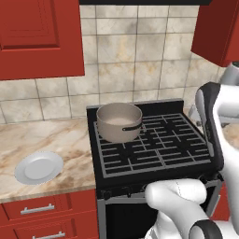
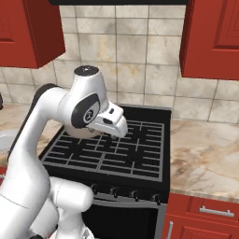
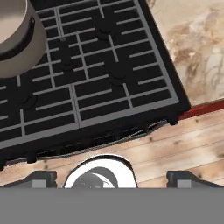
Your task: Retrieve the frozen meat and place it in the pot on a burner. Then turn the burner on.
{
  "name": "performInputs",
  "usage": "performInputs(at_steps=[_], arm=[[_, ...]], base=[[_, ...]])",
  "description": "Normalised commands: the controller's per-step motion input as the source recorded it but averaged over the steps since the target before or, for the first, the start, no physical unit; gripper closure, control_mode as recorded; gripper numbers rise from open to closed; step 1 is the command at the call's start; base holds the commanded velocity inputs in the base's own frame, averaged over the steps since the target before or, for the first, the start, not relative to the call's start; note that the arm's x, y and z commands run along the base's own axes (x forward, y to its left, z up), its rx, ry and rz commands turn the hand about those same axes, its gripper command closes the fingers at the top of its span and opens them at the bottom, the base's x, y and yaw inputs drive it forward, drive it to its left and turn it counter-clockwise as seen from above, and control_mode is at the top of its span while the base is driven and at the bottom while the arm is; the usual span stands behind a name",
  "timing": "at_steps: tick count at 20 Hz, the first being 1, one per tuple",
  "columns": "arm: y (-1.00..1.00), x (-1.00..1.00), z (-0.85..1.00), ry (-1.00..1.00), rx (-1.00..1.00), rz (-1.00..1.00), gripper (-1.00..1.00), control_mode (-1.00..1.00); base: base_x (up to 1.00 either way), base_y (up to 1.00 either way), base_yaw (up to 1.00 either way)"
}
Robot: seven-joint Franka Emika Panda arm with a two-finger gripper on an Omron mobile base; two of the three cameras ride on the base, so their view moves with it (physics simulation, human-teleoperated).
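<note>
The tan-grey pot [image 1: 119, 122] stands on the stove's rear left burner, its pale inside bare and its dark handle pointing right. In the hand view the pot [image 3: 14, 40] sits at the upper left. My gripper [image 3: 113, 178] hangs open above the stove's front edge, its two dark fingertips [image 3: 41, 178] far apart with nothing between them. From the right base view the white hand [image 2: 111, 122] hovers over the left part of the black grates. A free front burner [image 3: 117, 78] lies right of the pot. The frozen meat is out of view.
A round white plate [image 1: 38, 167] lies on the marble counter [image 1: 46, 140] left of the stove. More counter [image 2: 205, 154] runs to the stove's right. Black knobs [image 2: 114, 190] line the stove front. Red cabinets [image 1: 39, 37] hang above, and wooden floor [image 3: 175, 148] shows below.
</note>
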Motion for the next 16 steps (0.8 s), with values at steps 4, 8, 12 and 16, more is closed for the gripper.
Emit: performInputs(at_steps=[4,8,12,16], arm=[[-0.08,-0.76,0.00,-0.13,0.07,0.14,-1.00,-1.00],[0.00,-0.70,0.00,-0.13,0.01,0.25,-1.00,-1.00],[-0.05,-0.47,-0.11,-0.07,0.00,0.14,-1.00,-1.00],[-0.18,-0.54,-0.19,-0.21,0.00,0.08,-1.00,-1.00]], base=[[0.00,0.00,0.00],[0.00,0.00,0.00],[0.00,0.00,0.00],[0.00,0.00,0.00]])
